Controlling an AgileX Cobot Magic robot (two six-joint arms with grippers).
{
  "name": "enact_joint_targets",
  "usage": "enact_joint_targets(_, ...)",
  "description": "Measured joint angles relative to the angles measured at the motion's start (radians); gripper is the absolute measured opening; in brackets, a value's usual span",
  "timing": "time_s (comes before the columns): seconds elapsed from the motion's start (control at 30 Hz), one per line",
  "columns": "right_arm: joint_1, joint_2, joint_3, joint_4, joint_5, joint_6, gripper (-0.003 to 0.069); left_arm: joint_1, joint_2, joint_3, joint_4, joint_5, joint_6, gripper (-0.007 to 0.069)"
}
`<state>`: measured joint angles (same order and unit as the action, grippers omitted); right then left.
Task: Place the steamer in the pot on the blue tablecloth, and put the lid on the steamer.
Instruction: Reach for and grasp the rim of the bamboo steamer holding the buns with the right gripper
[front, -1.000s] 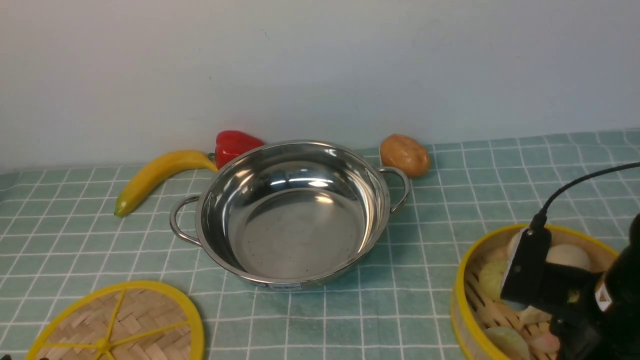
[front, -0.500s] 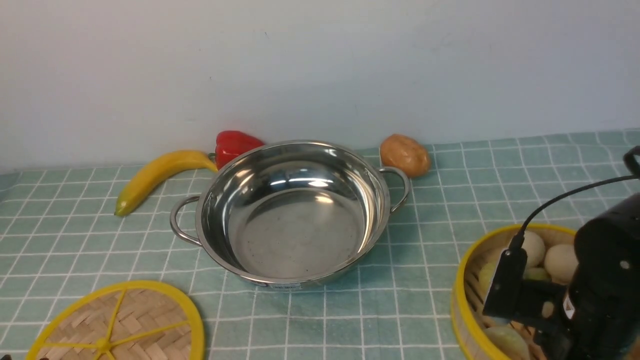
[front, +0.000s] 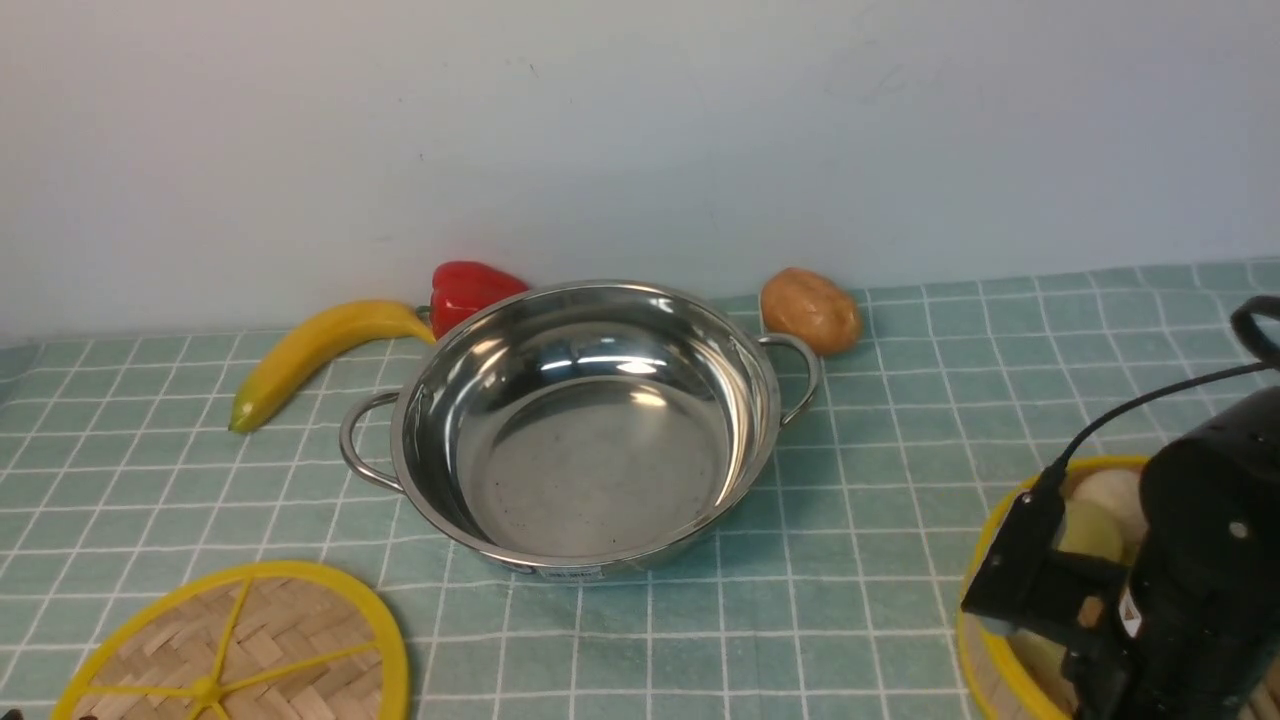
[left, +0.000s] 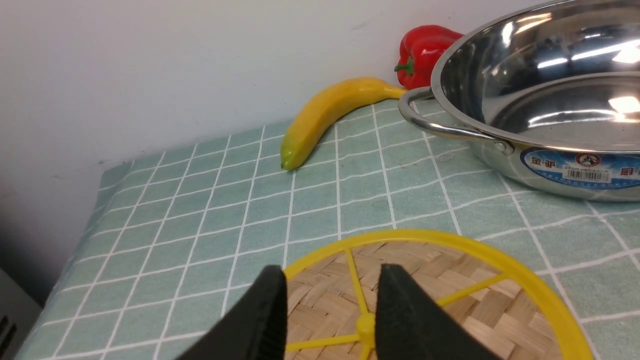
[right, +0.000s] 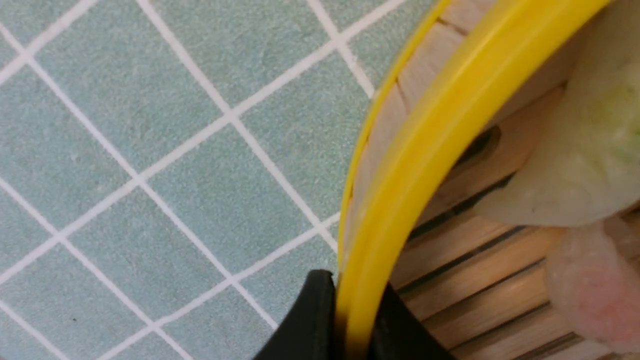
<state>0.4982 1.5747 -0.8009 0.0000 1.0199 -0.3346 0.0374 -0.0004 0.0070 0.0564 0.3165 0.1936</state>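
At seven o'clock from the pot (front: 585, 420) lay the lid (left: 450, 280), flat on the blue tablecloth (front: 880, 420) covering the desk. My left jaws stood apart over it, holding nothing, with its yellow hub showing between them. I judged it light, thin and stiff, lying close to the cloth, so the raised hub or a spoke offered the best hold. The pot sat empty in the middle. At four o'clock from it was the steamer (right: 450, 125), and my right jaws were clamped on its yellow rim, one inside the wall, one outside. Light and rigid, I reckoned, but its loose buns (right: 590, 150) would roll if it tipped, so it wanted carrying level
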Motion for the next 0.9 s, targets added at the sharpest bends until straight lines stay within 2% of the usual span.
enact_joint_targets(0.33,0.0,-0.027,-0.085,0.0,0.068,0.016,0.0069,0.0,0.0,0.0,0.0,0.0,0.0,0.0243)
enact_joint_targets(0.5,0.0,-0.032,-0.254,-0.022,0.213,0.007,0.0083,0.0,0.0,0.0,0.0,0.0,0.0,0.0243)
enact_joint_targets(0.9,0.004,-0.008,-0.517,-0.104,0.234,-0.077,0.0083,0.0,0.0,0.0,0.0,0.0,0.0,0.0243)
